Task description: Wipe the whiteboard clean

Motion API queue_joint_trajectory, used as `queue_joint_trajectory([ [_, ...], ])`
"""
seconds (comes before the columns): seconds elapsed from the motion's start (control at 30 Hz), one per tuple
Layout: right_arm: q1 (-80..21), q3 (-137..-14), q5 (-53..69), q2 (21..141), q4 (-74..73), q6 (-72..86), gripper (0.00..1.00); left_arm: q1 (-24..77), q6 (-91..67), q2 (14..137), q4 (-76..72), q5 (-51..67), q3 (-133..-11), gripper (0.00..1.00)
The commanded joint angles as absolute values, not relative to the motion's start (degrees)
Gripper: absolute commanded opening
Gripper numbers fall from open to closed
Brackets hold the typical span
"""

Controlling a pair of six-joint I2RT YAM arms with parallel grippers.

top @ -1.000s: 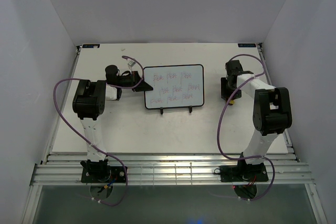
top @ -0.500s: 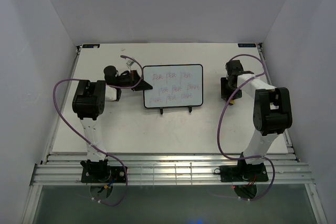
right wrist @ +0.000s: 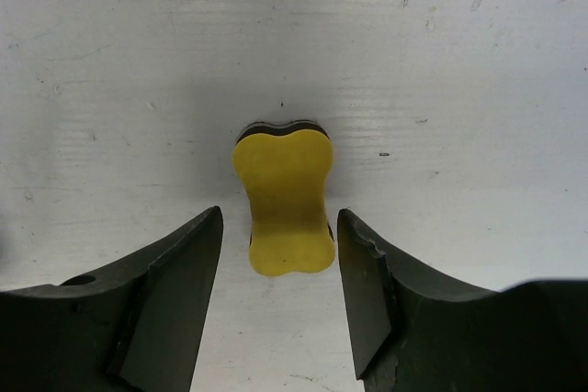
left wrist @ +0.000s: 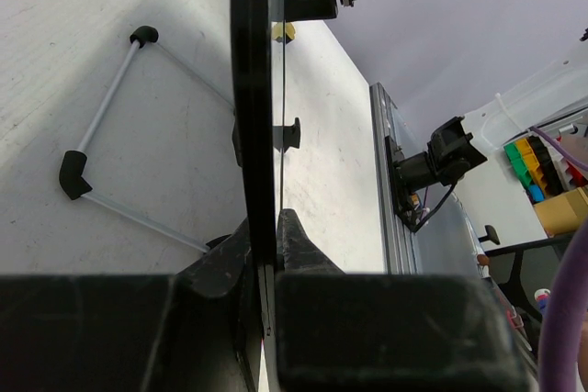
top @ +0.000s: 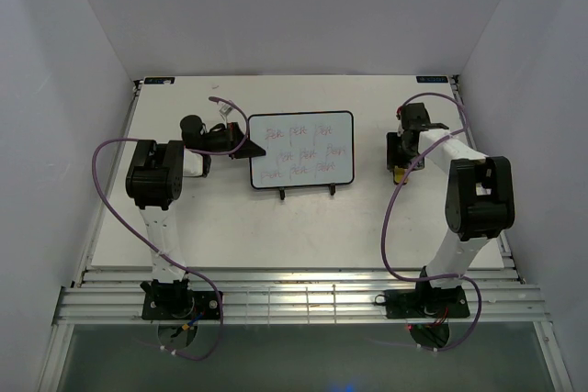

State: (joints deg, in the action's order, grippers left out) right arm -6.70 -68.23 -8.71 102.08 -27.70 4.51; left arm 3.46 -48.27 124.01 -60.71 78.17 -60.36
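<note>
The whiteboard (top: 303, 149) stands on its wire feet at mid-table, its face covered with faint red handwriting. My left gripper (top: 244, 146) is shut on the board's left edge. In the left wrist view the black frame (left wrist: 253, 89) runs edge-on straight up from between the closed jaws (left wrist: 266, 231). To the right, my right gripper (top: 397, 168) points down at a small yellow eraser (right wrist: 283, 197) lying flat on the table. Its jaws (right wrist: 278, 219) stand open on either side of the eraser's near end, with a gap on both sides.
The board's wire stand (left wrist: 101, 117) rests on the white table (top: 230, 218). Grey walls close in the back and both sides. A slatted metal rail (top: 303, 300) with both arm bases runs along the near edge. The right arm (top: 478, 195) stands near the table's right edge.
The right gripper's jaws have spread wider and its wrist has risen slightly. The whiteboard, held by the left gripper, has shifted slightly left.
</note>
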Motion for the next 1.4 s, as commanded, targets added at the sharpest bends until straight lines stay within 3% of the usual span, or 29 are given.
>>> queue_joint_trajectory([
  [0.0, -5.63, -70.49, -6.59, 101.77, -27.24, 4.4, 0.59, 2.72, -45.36, 122.08, -59.16, 76.73, -60.64, 0.0],
  [0.53, -5.54, -70.84, -6.33, 105.82, -26.72, 3.16, 0.55, 2.73, -41.04, 122.87, -53.17, 75.94, -60.82, 0.0],
  [1.13, -5.62, -70.22, -5.8, 103.01, -27.24, 3.51, 0.36, 2.72, -40.87, 122.52, -52.91, 75.5, -60.64, 0.0],
  [1.37, -14.66, -72.15, -7.99, 94.76, -27.34, 4.4, 0.36, 2.81, -40.52, 122.52, -52.74, 75.23, -60.65, 0.0],
])
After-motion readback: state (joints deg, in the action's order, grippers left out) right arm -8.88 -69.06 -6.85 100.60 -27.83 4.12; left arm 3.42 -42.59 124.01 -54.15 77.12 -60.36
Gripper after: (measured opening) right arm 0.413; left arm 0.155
